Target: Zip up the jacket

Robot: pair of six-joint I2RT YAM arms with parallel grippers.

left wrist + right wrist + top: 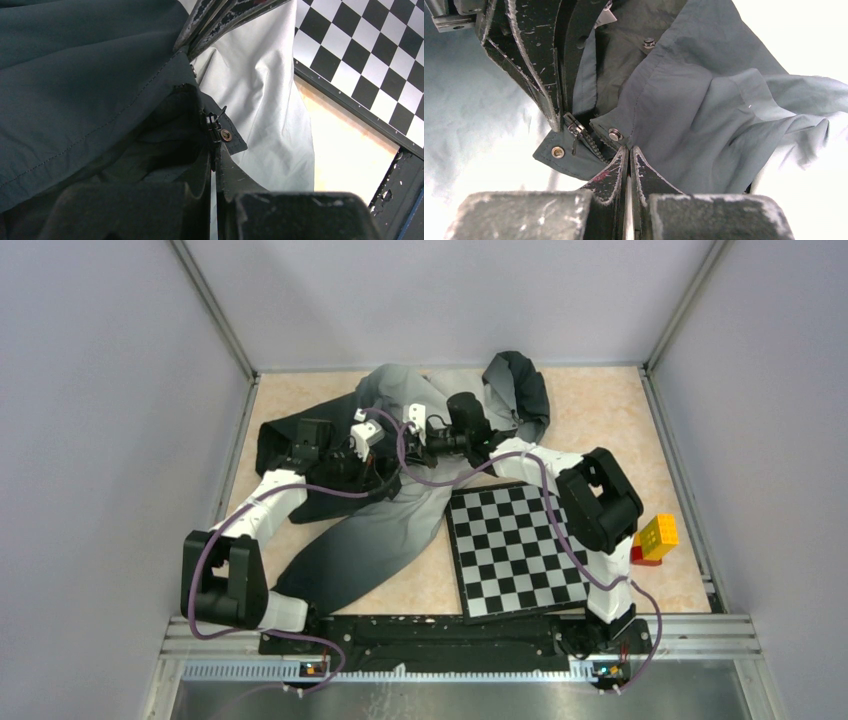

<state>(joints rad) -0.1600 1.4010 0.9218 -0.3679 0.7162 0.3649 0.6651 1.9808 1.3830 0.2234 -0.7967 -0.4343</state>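
My left end effector and right end effector each clench the jacket beside its zipper slider. I judge the fabric soft and slippery, so the edge beside the zipper is the best hold.

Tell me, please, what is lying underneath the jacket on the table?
The beige table shows around the jacket, so the jacket rests on that. Anything else beneath it is hidden by the fabric.
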